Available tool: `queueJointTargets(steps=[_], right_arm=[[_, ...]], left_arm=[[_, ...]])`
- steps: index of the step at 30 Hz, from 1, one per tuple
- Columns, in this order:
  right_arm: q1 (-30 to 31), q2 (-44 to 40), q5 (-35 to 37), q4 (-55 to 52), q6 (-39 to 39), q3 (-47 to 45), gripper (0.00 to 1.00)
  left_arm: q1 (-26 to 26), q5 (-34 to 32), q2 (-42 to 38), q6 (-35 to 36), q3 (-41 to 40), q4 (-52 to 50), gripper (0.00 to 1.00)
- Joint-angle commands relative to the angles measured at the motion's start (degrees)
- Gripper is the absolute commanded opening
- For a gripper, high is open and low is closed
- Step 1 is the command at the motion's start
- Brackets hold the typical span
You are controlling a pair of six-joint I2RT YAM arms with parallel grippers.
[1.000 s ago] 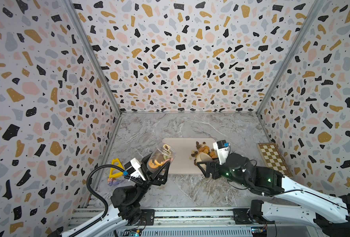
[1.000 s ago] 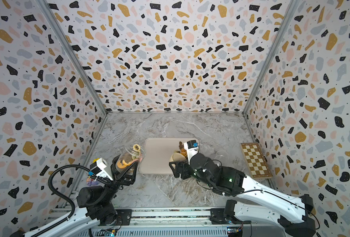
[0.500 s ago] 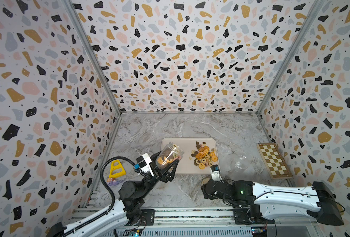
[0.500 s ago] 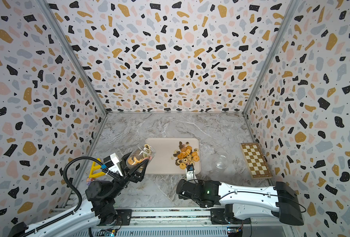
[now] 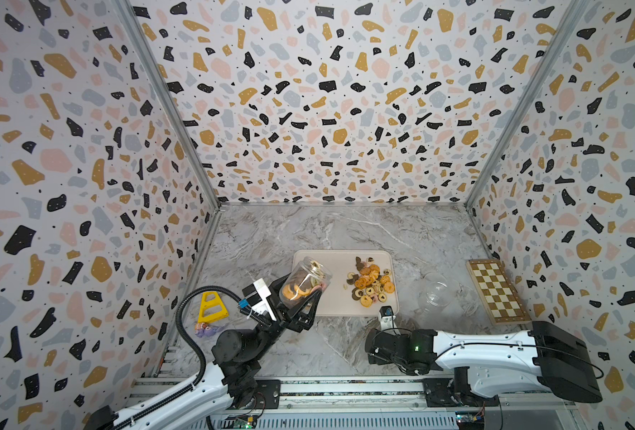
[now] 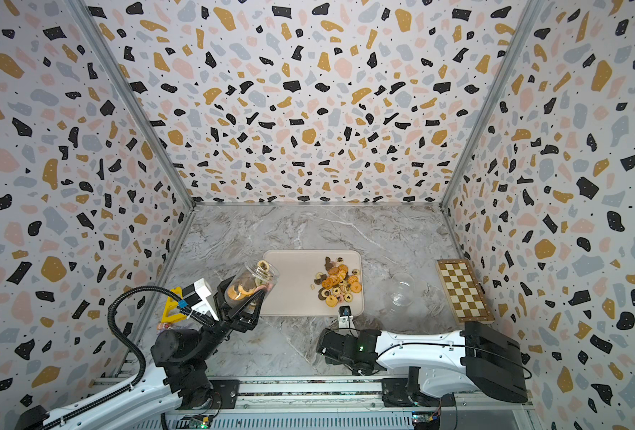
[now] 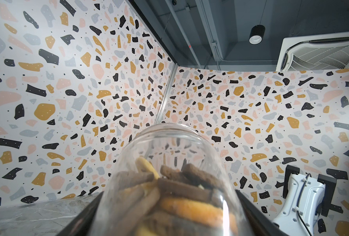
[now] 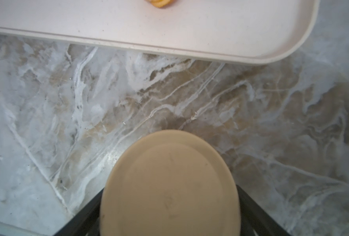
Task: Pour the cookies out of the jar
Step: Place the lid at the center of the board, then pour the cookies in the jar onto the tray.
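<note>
Pulled back off the tray (image 5: 345, 257), pinching the lid (image 8: 169, 183) in right jaws, clamping the jar (image 5: 304, 279) over the tray's edge in left jaws, cookies (image 5: 369, 284) roughly half poured, rest inside.

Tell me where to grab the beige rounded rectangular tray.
I'd pinch the beige tray by its raised rim at the near right corner, from the robot's side. It lies flat, so only the rim offers a hold; that corner is clear of cookies, and the glass jar in the left gripper overhangs the left one.
</note>
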Motion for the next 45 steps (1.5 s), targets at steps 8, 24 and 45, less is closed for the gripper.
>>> queueJointTargets(steps=[8, 24, 45], right_arm=[[0.6, 3.9, -1.6, 1.1, 0.0, 0.0, 0.93], [4.1, -9.7, 8.6, -25.8, 2.1, 18.2, 1.0], [-22.8, -19.1, -4.7, -18.3, -18.2, 25.9, 0.95]], left_arm=[[0.6, 0.0, -1.9, 0.0, 1.8, 8.2, 0.0], [1.1, -2.8, -3.1, 0.1, -1.1, 6.3, 0.0], [2.7, -1.4, -7.4, 1.6, -6.3, 2.7, 0.0]])
